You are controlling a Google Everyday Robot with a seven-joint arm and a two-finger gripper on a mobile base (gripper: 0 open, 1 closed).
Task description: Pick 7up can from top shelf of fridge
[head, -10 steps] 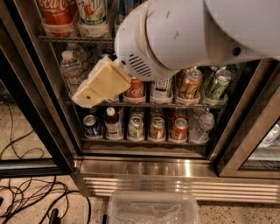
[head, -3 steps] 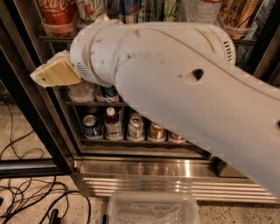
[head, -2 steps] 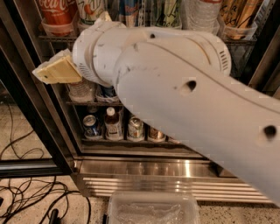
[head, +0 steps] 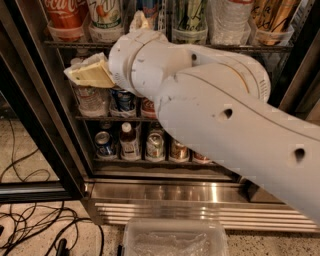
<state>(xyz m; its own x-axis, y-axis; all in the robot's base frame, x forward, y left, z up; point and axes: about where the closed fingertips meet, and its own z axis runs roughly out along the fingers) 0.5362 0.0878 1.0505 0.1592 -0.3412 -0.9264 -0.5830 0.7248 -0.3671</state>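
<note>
The tool (head: 89, 74), grip state impossible to tell, hangs below the top counter (head: 280, 47) near its left edge. It should rise level with the 7up can (head: 105, 14), clear of the Coca-Cola can (head: 64, 15).

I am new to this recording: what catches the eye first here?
The big white robot arm fills the middle and right, hiding much of the fridge. Its cream gripper points left just below the top shelf, where the 7up can stands beside a red Coca-Cola can.

floor (head: 22, 150) speckled | black cables (head: 35, 225) on it | tool (head: 89, 75) at fridge (head: 165, 192) left
</note>
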